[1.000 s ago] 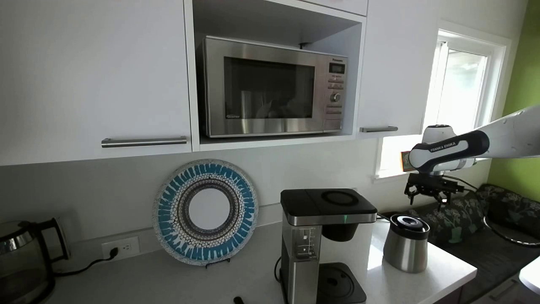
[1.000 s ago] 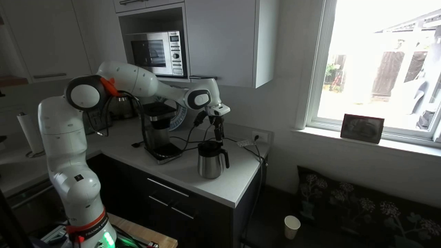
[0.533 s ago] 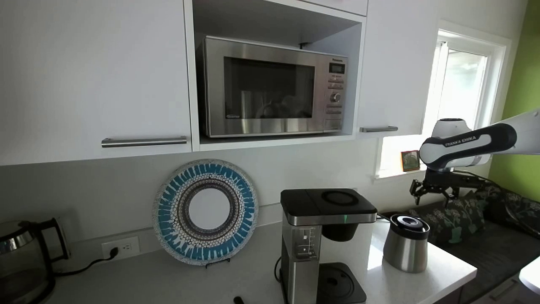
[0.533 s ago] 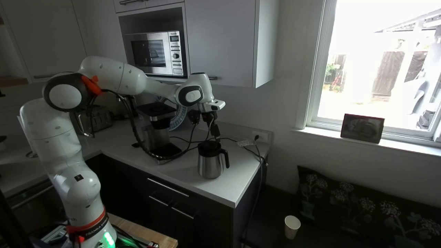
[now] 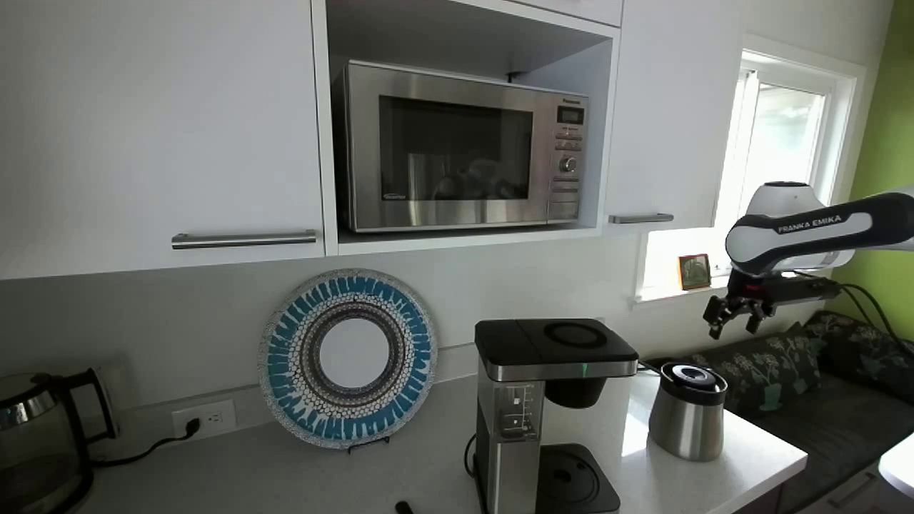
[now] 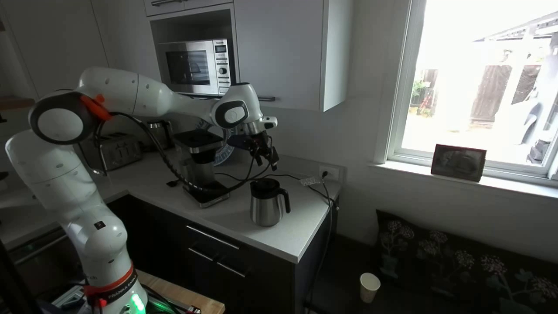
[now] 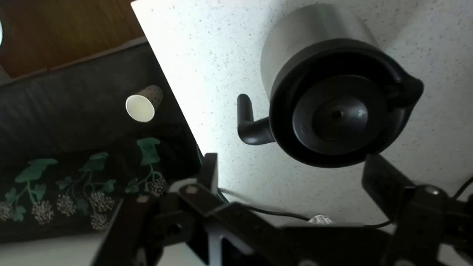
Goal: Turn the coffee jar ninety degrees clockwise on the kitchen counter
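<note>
Coffee pot (image 7: 329, 92) stands upright on counter (image 7: 221, 55), long axis vertical, handle (image 7: 255, 131) toward bench (image 7: 74, 99), spout (image 7: 406, 90) opposite. Arm (image 6: 157, 93) reaches over; gripper (image 7: 292, 166) hangs tilted above pot, fingers (image 7: 384, 184) spread apart.

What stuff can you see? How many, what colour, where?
coffee jar: 1, silver and black, on counter
coffee maker: 1, black and silver, on counter
round disc: 1, blue and white, on counter
toaster: 1, grey, on counter
glass jug: 1, clear, on counter
cables: several, black, on counter
counter: 1, white, below cabinets
cabinets: several, white, above counter
microwave: 1, silver, among cabinets
window: 1, bright, above bench
picture frame: 1, dark, on windowsill
cushions: probably 2, dark, on bench
paper cup: 1, white, on bench
robot arm: 1, white, over counter
gripper: 1, black, open, higher than coffee jar
</note>
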Robot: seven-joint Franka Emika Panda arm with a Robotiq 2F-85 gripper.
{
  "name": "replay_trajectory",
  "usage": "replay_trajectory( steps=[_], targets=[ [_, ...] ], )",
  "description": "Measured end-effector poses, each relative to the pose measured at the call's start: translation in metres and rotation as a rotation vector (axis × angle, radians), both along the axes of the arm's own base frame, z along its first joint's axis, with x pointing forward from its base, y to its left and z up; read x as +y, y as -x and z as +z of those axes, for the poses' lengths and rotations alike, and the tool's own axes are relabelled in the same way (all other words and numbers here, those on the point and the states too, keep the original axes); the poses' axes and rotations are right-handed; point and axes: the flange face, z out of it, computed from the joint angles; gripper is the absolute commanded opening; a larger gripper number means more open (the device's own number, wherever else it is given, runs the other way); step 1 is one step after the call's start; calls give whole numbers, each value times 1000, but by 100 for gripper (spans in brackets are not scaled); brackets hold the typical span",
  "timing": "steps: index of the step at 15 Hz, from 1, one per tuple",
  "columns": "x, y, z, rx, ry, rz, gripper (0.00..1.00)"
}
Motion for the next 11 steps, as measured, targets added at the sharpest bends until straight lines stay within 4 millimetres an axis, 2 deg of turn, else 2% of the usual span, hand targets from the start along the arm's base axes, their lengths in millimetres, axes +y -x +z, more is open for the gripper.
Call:
replay_trajectory(
  steps=[5, 11],
  targets=[
    [5, 13, 25, -6, 60, 246, 100],
    [8, 15, 30, -9, 70, 291, 100]
  ],
)
